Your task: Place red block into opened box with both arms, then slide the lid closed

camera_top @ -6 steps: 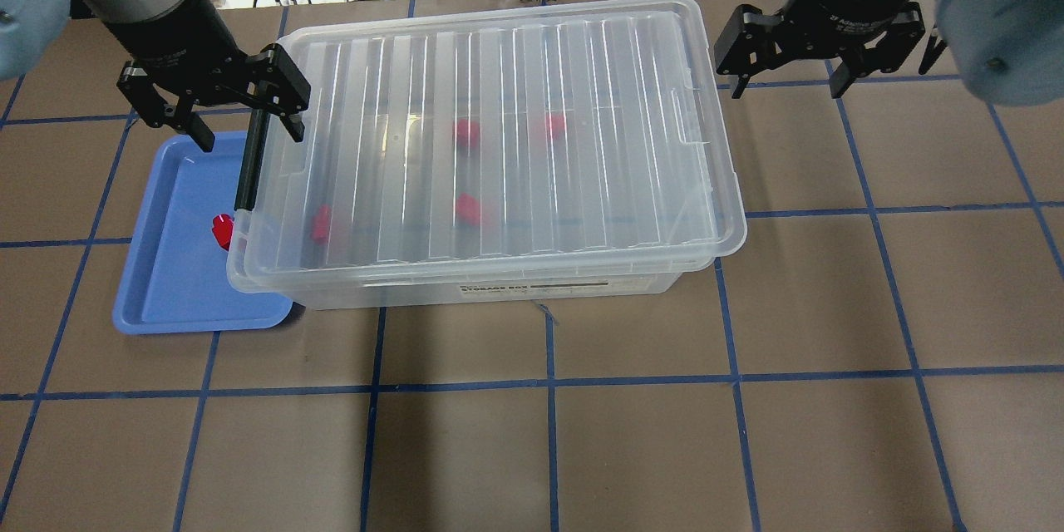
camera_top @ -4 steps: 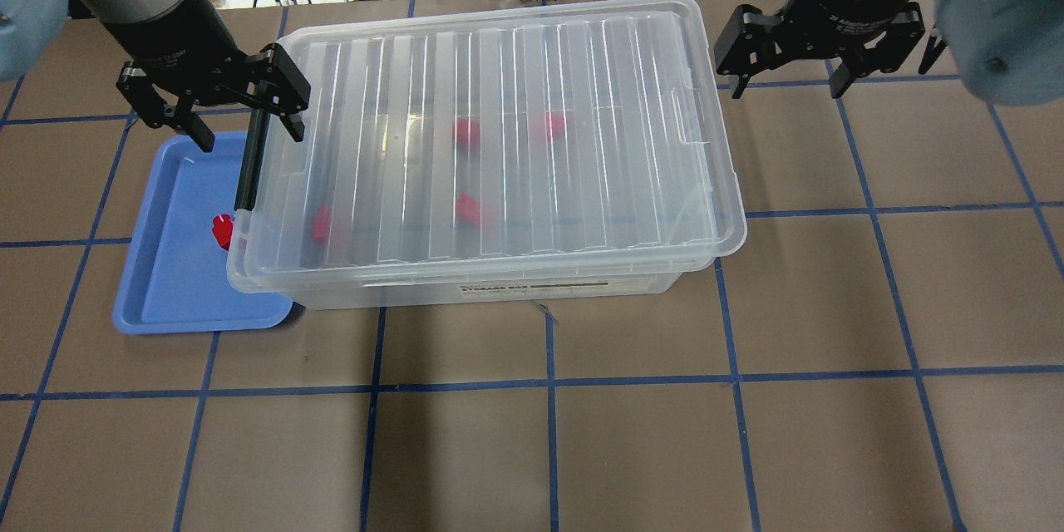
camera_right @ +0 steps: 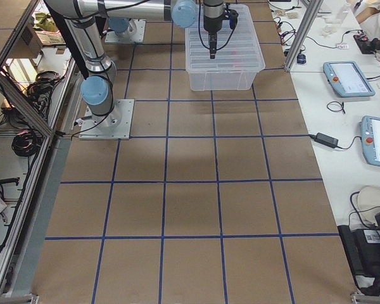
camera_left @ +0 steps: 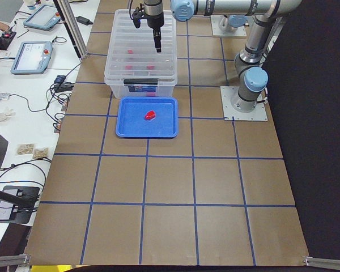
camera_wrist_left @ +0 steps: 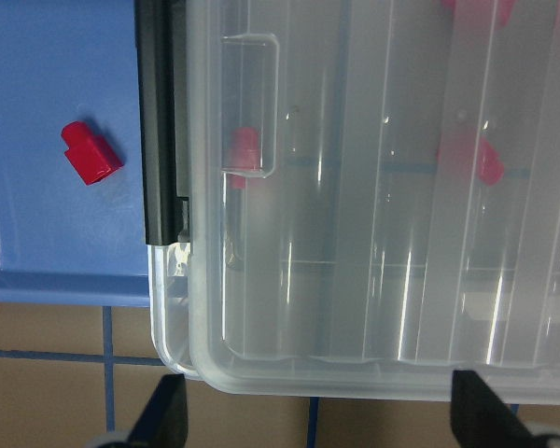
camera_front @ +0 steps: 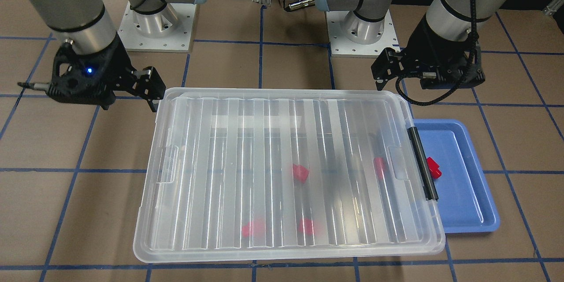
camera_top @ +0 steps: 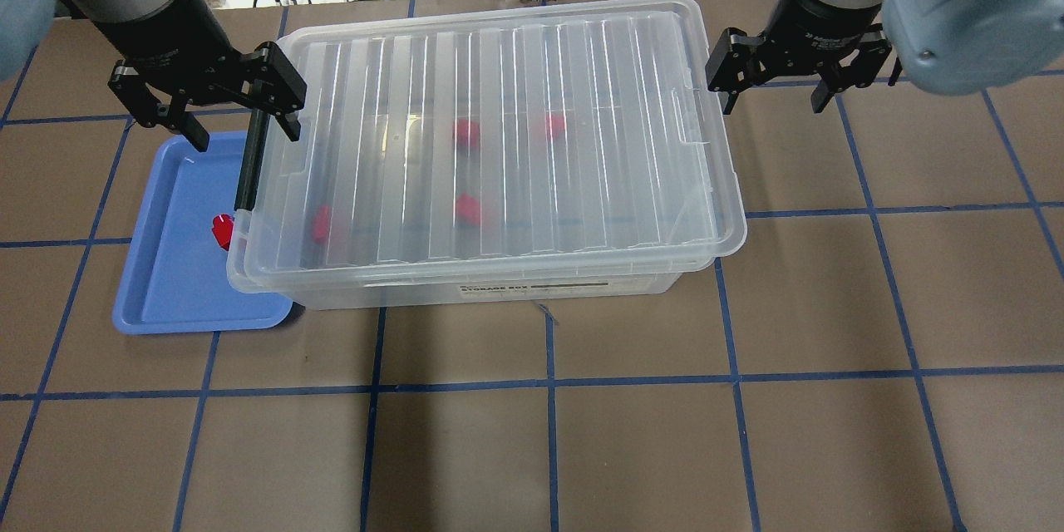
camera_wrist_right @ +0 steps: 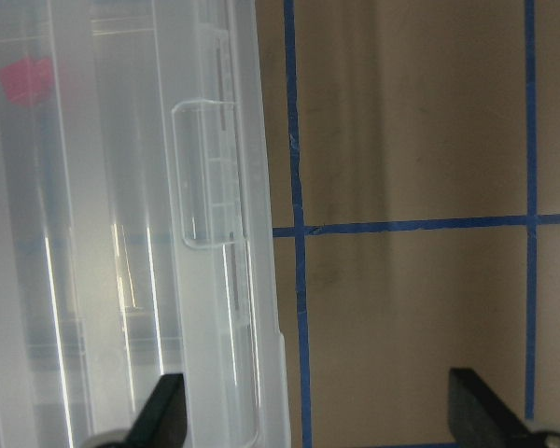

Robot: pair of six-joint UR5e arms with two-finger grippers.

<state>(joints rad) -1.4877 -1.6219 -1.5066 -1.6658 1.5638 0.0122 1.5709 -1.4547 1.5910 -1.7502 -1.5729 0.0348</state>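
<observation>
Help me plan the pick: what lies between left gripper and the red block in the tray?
Overhead view: the box's black bar and bare blue tray floor separate left gripper from red block.

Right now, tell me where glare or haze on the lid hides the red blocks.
Front-facing view: bright streaks cross the lid, and blocks beneath smear to pink. Overhead view: same haze, yet the red block in the blue tray is crisp. Left wrist view: milky reflections.

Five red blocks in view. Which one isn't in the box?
The red block lying on the blue tray, just outside the black bar. The other four sit inside the box under the lid.
</observation>
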